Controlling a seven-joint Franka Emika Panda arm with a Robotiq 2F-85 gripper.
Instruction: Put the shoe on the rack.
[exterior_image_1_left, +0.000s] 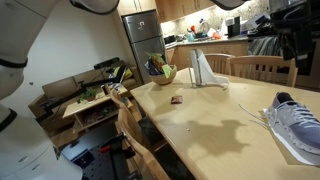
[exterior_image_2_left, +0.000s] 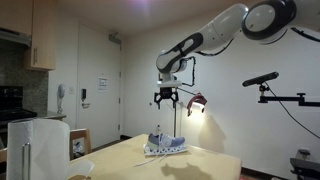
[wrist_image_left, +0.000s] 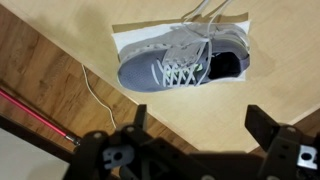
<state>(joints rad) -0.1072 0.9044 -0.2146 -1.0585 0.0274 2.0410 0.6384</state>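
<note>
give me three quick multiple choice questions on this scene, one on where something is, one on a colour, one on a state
1. Where is the shoe? A on the floor; B on a white sheet on the table; C on a chair.
2. What colour are its laces? A white; B black; C red.
3. How is the tool? A shut on the shoe; B shut, empty; C open above the shoe.
Key: B, the wrist view shows the sheet under the shoe; A, the laces are white against the grey upper; C, the tool is spread wide with the shoe clear below it.
</note>
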